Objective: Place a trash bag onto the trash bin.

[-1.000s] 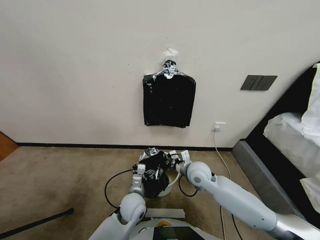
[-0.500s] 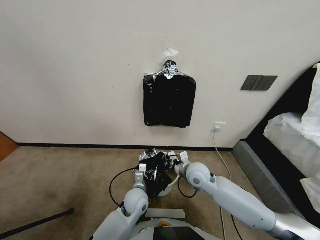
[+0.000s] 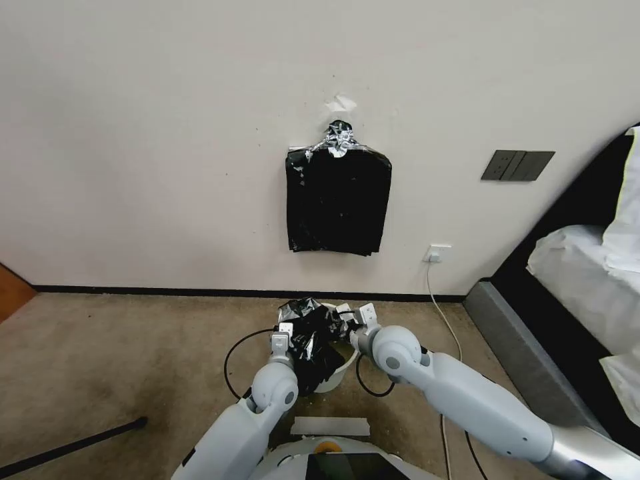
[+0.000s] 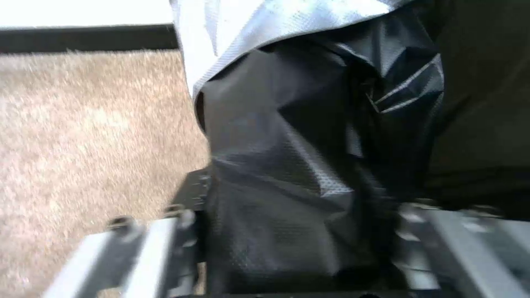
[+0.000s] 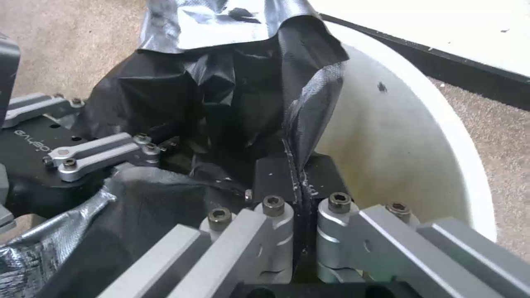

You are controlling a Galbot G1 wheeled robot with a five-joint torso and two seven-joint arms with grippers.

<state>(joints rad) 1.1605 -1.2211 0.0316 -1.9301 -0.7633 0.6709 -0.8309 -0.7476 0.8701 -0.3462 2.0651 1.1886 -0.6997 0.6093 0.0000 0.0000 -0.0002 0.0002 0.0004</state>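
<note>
Trash bag point(image 3: 312, 340) drapes the trash bin point(image 3: 341, 363) near rim; right gripper point(image 5: 301, 182) pinches its edge, left gripper point(image 4: 292, 244) straddles bunched film.

Trash bin point(image 3: 337, 373) mouth half choked: crumpled trash bag point(image 3: 310, 347) fills its left side, bare inner wall open on the right. Left gripper point(image 3: 280, 337) and right gripper point(image 3: 353, 320) crowd the rim. Wall close behind bin; carpet point(image 3: 133, 360) to the left lies open.

Black bundle of bags point(image 3: 338, 201) hanging on the wall (foil-taped top), dark switch panel point(image 3: 518, 165), white socket point(image 3: 437, 253) with cable, bed point(image 3: 593, 267) at right, brown carpet point(image 3: 133, 353).
</note>
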